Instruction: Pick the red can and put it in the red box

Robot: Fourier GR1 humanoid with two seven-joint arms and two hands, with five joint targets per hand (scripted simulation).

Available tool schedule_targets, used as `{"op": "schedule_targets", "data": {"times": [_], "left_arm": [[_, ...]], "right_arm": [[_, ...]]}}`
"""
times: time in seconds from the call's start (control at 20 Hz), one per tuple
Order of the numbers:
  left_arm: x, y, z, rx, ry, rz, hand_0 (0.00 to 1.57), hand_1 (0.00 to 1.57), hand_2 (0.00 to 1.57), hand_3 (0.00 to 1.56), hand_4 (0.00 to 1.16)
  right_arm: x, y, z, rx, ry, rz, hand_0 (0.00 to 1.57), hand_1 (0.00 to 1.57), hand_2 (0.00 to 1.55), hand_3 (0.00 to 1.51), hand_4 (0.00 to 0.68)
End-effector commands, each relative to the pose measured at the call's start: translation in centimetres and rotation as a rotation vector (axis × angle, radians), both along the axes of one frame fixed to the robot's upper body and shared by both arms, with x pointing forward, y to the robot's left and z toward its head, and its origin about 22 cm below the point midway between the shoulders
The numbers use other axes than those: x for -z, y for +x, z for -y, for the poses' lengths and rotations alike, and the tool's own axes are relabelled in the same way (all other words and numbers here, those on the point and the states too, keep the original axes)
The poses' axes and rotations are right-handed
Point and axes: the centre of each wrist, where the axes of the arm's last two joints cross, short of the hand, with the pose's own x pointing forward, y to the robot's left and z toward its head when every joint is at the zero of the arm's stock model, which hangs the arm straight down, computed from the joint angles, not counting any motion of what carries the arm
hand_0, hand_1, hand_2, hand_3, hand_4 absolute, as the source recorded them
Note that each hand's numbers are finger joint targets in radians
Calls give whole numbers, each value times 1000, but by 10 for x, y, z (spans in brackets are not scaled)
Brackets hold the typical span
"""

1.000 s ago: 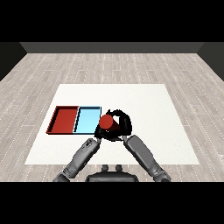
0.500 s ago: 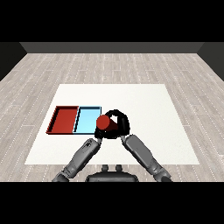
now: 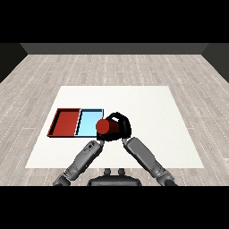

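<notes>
Single head view, high behind the flat white bench, facing down toward twelve o'clock; grey forearms enter at five and seven o'clock, whole benchtop visible.

Two trays are lying side by side on the surface, left of centre: one tray on the left, the other tray touching its right. The can is sitting in the right robot hand, just right of the trays.
</notes>
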Motion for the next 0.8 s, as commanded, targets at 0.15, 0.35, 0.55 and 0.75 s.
{"op": "schedule_targets", "data": {"times": [0.15, 0.35, 0.55, 0.75], "left_arm": [[-13, -2, 16, -62, -43, 91, 1571, 1571, 1564, 1482, 1137], [-3, -1, 3, -64, -64, 147, 1571, 1571, 1571, 1513, 1147], [-1, 0, 4, -63, -66, 149, 1571, 1571, 1571, 1513, 1147], [11, -2, 6, -95, -40, 144, 1571, 1571, 1571, 1507, 1141]], "right_arm": [[-7, 5, -1, -53, 12, -19, 1493, 1493, 1439, 1388, 637], [9, -11, -7, 12, -44, -65, 923, 923, 935, 532, 0], [3, -4, 0, 2, -78, -91, 0, 0, 0, 0, 0], [19, 4, 18, -25, -95, -126, 0, 0, 0, 0, 0]]}}
